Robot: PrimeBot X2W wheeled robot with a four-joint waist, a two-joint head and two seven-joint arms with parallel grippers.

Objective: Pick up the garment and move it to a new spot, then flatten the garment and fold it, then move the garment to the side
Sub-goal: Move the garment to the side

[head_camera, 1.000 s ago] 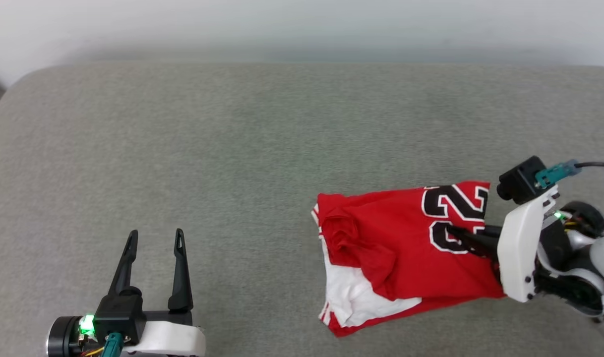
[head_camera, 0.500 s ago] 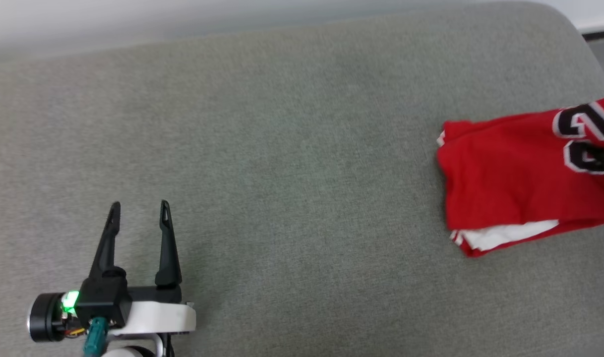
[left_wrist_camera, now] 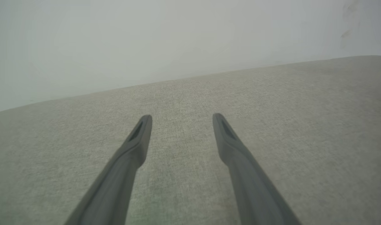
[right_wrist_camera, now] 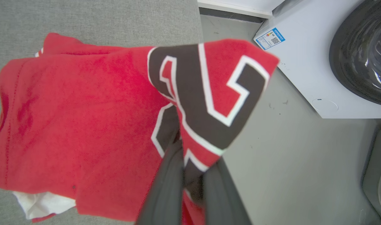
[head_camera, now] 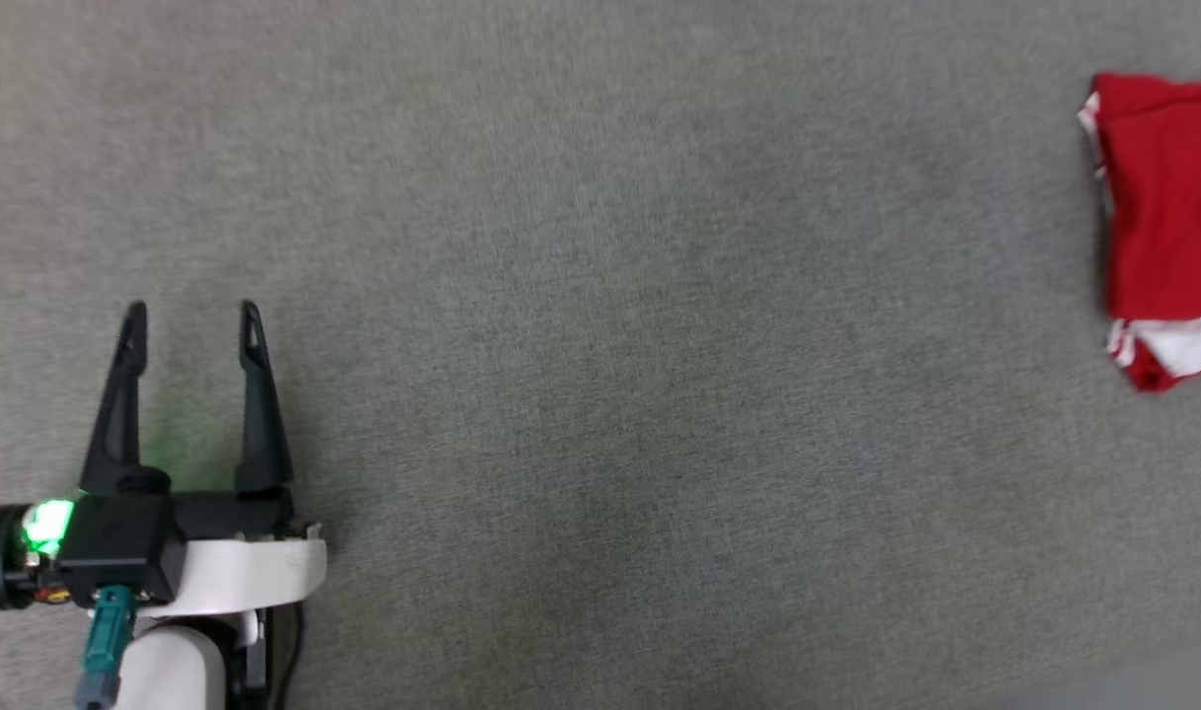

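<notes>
The garment (head_camera: 1167,207) is a folded red jersey with a white sleeve showing underneath; in the head view it lies at the far right edge of the grey cushioned surface. Seen from the right wrist, the garment (right_wrist_camera: 84,118) has its black, white-outlined number pinched between the two dark fingers of my right gripper (right_wrist_camera: 190,175), which is shut on the cloth, with that corner lifted past the cushion's edge. My left gripper (head_camera: 191,320) stands open at the lower left over bare cushion, far from the garment. In the left wrist view the left gripper (left_wrist_camera: 181,120) holds nothing.
The grey cushion (head_camera: 600,345) spreads wide between the two grippers. Beyond its right edge, the right wrist view shows a grey floor (right_wrist_camera: 287,162) and a white washing machine (right_wrist_camera: 306,65) with a dark round door.
The head camera has swung right and down, and the right gripper has drawn the garment to the picture's right edge. The garment hangs flatter from the right gripper than a second ago. The left gripper stays open.
</notes>
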